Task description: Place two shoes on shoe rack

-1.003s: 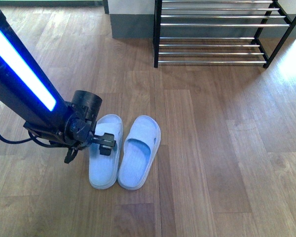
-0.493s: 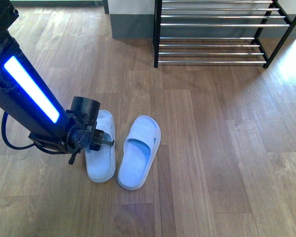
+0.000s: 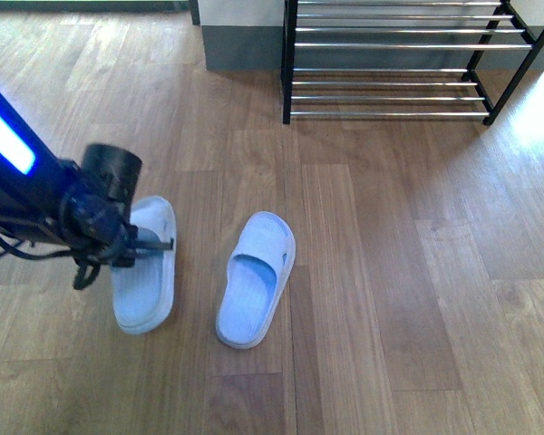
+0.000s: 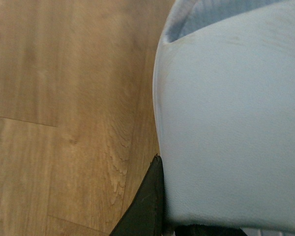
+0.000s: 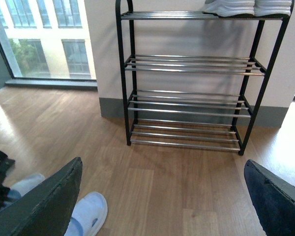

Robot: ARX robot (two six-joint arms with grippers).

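From the front, a warm wood-plank floor (image 3: 381, 272) fills the room up to a grey skirting (image 3: 240, 47) at 12 o'clock. The shoe rack (image 3: 390, 83) stands against the wall at 1 o'clock, and only its lower chrome bars are in sight. At 8 o'clock the left tool (image 3: 154, 243) is clamped on the strap of the first slide (image 3: 150, 294), which sits tilted with its toe end toward 12. The second slide (image 3: 256, 279) lies flat on the floor at 6 o'clock, well apart from the first.

At the left wrist, the pale blue first slide (image 4: 231, 123) takes up most of the picture, pressed against one dark finger (image 4: 145, 206), with the plank grain beside it.

At the right wrist, the whole shoe rack (image 5: 187, 103) shows four tiers, with white-soled shoes (image 5: 248, 7) on the highest. A window (image 5: 44, 39) lights the floor. The right tool (image 5: 162, 196) is spread wide and holds nothing. The second slide (image 5: 91, 209) lies near one of its fingers.
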